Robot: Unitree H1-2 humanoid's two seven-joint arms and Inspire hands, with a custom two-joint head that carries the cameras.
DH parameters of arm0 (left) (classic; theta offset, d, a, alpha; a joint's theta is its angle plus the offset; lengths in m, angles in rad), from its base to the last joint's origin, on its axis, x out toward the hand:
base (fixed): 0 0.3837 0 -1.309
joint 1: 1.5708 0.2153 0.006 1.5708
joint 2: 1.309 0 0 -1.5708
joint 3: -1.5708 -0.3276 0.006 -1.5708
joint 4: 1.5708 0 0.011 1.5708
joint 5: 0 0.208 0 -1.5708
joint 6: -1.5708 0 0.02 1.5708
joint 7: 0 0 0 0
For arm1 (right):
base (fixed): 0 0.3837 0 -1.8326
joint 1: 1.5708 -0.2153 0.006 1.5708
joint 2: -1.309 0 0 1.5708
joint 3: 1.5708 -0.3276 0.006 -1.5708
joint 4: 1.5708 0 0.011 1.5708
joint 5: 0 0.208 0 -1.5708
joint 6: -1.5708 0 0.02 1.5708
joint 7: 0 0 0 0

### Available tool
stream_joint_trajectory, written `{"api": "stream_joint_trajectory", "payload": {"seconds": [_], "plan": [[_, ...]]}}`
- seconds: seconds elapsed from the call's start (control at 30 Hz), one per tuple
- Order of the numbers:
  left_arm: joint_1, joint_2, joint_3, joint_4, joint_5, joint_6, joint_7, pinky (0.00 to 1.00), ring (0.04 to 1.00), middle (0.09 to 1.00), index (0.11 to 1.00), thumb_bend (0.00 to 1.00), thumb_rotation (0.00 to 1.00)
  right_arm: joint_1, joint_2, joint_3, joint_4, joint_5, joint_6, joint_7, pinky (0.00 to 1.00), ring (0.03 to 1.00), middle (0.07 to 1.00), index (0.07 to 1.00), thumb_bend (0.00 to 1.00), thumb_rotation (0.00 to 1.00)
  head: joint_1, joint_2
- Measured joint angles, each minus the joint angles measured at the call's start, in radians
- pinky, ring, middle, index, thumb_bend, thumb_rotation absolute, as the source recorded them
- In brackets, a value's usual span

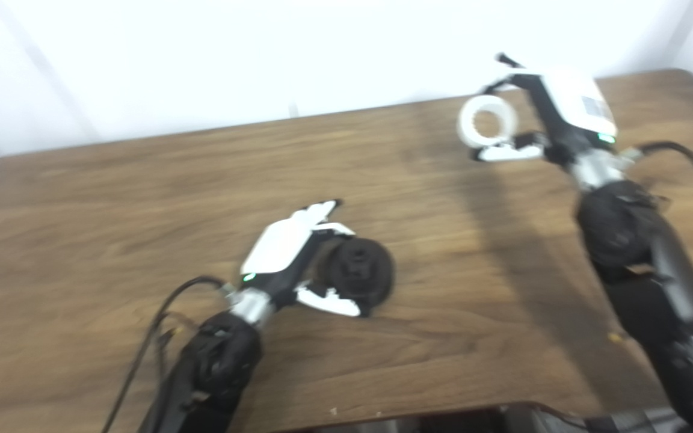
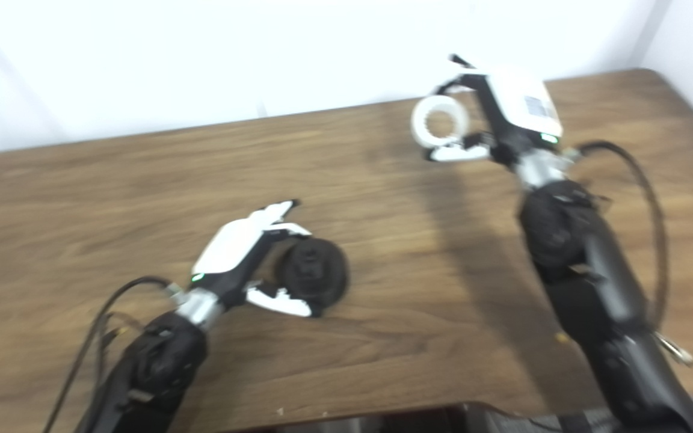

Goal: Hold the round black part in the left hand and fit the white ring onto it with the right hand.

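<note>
1. A brown wooden table [image 1: 142, 198] stands against a plain white wall [image 1: 202, 54]; both pictures are blurred.
2. The fingers [image 1: 322, 210] and thumb of the left hand [image 1: 289, 249] are closed around the round black plastic part [image 1: 361, 273], which is at the middle of the table. It seems to rest on the wood, but the blur does not let me be sure.
3. The thumb [image 2: 458, 153] of the right hand [image 2: 503, 117] and its fingers grasp the white plastic ring [image 2: 441, 123], at the far right side of the table, well apart from the black part.
4. Both black arms enter from the bottom edge, each with a black cable [image 2: 641, 198] beside it.
</note>
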Motion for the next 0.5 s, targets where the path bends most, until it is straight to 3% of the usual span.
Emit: {"api": "stream_joint_trajectory", "payload": {"seconds": [0.3, 0.5], "plan": [[-0.004, -0.016, -0.001, 0.000, 0.018, 0.015, -0.007, 1.00, 1.000, 1.000, 0.608, 0.97, 0.40, 0.026, -0.002, -0.004, 0.003, 0.013, -0.057, -0.007, 0.81, 0.834, 0.864, 0.491, 0.52, 0.15, -0.009, 0.005], [-0.005, -0.015, 0.002, 0.000, 0.028, 0.015, -0.008, 1.00, 1.000, 1.000, 0.604, 0.98, 0.41, 0.098, 0.005, 0.005, -0.132, 0.031, -0.071, 0.032, 0.78, 0.839, 0.866, 0.492, 0.52, 0.15, -0.011, 0.011]]}}
